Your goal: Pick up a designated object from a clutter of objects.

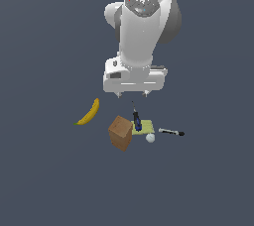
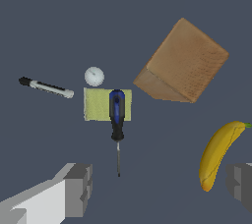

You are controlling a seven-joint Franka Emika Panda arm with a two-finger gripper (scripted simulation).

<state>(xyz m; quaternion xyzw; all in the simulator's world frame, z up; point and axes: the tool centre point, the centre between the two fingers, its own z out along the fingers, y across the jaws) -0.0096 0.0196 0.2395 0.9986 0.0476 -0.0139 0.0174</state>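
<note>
The blue-and-black-handled screwdriver (image 1: 136, 120) lies with its handle on the yellow-green pad (image 1: 147, 129); its thin dark shaft points toward the arm. In the wrist view the screwdriver (image 2: 117, 115) lies across the pad (image 2: 97, 104), shaft off the pad's edge. My gripper (image 1: 132, 94) hangs above the screwdriver, open and empty, not touching it. In the wrist view its two fingers (image 2: 78, 188) stand wide apart with the gripper's midpoint (image 2: 160, 188) beside the shaft tip.
A brown box (image 1: 120, 132) (image 2: 183, 62) sits tilted next to the pad. A white ball (image 1: 150, 138) (image 2: 94, 76) rests at the pad's edge. A silver tool with black tip (image 1: 171, 132) (image 2: 47, 87) lies beyond it. A banana (image 1: 89, 113) (image 2: 219, 153) lies apart.
</note>
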